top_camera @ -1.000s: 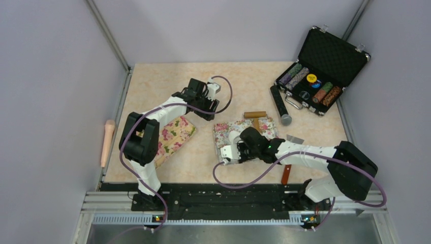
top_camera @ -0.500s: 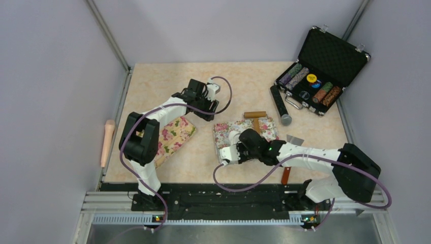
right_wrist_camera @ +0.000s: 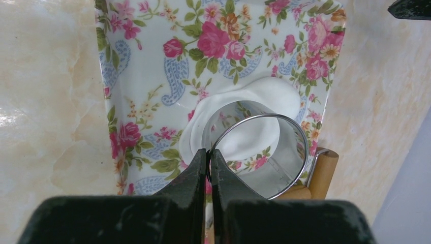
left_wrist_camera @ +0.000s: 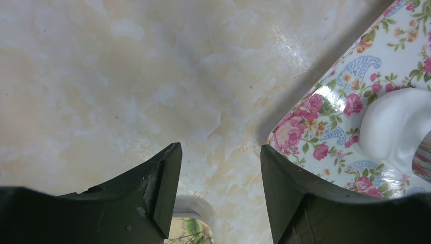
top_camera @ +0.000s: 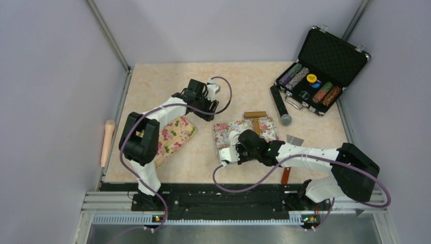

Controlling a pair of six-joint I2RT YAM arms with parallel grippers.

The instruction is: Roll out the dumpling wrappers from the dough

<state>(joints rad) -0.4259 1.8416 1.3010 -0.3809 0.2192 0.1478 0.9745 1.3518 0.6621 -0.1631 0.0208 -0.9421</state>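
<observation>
Between the closed fingers of the right gripper (right_wrist_camera: pixel 209 155) is pinched the thin rim of a metal ring cutter (right_wrist_camera: pixel 284 168); just beyond the fingertips, white dough (right_wrist_camera: pixel 269 94) lies on the floral tray (right_wrist_camera: pixel 147 66). The left gripper (left_wrist_camera: pixel 219 151) hangs partly open, holding nothing, the tray's corner beside it.

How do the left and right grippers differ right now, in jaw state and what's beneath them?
The left gripper stands open and empty; the right gripper is shut, pinching the wall of the metal ring. The left gripper hangs over bare table beside the floral tray; the right gripper is above that tray, ring over the white dough. Both have dark fingers.
</observation>
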